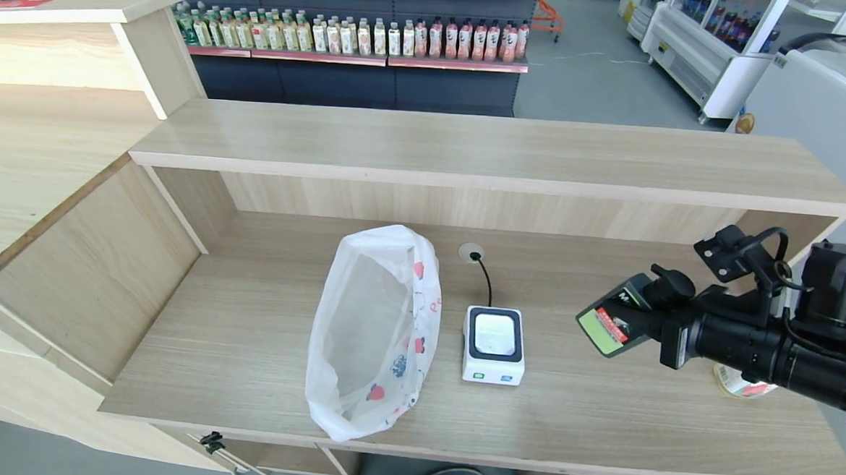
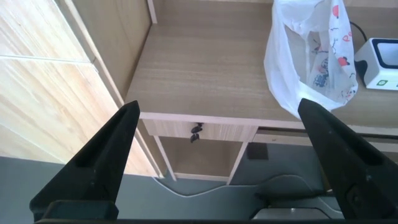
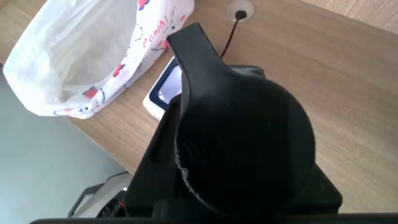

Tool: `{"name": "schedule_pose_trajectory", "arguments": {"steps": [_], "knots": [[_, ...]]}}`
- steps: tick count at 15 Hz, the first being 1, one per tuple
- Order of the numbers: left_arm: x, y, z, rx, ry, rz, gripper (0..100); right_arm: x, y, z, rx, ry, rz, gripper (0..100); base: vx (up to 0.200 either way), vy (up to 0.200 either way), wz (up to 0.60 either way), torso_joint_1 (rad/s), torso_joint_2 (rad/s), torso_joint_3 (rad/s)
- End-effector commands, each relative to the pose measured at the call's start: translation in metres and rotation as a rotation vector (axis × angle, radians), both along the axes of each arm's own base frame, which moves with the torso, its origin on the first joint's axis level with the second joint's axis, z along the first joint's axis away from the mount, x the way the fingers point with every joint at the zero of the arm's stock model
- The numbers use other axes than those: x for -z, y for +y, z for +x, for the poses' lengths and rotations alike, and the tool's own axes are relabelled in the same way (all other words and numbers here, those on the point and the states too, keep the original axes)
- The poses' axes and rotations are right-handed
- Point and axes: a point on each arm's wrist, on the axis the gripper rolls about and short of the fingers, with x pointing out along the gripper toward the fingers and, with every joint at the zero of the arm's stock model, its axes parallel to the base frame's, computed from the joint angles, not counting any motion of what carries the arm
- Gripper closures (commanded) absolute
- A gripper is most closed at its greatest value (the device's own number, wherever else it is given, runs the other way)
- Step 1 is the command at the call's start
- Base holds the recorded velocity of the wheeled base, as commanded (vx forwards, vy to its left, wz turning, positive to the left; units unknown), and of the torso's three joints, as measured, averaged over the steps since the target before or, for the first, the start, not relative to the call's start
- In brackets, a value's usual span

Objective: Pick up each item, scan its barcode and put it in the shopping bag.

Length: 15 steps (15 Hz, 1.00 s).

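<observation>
Shopping bag (image 1: pixel 374 336) is lying on the counter (image 1: pixel 230 329). Scanner (image 1: pixel 493 342) is sitting just beside it at 3 o'clock, with the cable port (image 1: pixel 471 252) at the scanner's 12 o'clock. Pump bottle is hanging in the right gripper (image 1: pixel 644 296) at the scanner's 3 o'clock.

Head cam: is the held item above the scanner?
No, the right gripper holds the item off to the right of the scanner, not over it.

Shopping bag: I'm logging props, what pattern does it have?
Translucent white plastic bag with red and blue printed motifs, best in head view.

Glossy plastic shopping bag (image 1: pixel 373 336), matt wood counter (image 1: pixel 243 344)
</observation>
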Motion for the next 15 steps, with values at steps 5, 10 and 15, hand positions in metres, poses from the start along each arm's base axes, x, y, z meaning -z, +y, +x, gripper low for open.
{"name": "schedule_pose_trajectory", "arguments": {"steps": [5,10,15], "knots": [[0.0,0.0,0.0,-0.001,0.001,-0.005,0,-0.003,0.001,-0.001,-0.012,0.003,0.024,100,0.0,0.08,0.0,0.003,0.0,0.001],[0.0,0.0,0.0,-0.001,0.001,-0.005,0,-0.01,0.013,-0.008,-0.059,0.038,0.118,100,0.0,0.2,0.0,0.014,0.01,0.0],[0.0,0.0,0.0,-0.001,0.0,-0.003,0,0.012,0.028,0.007,-0.089,0.122,0.099,100,0.0,0.12,0.0,-0.002,0.0,0.001]]}}
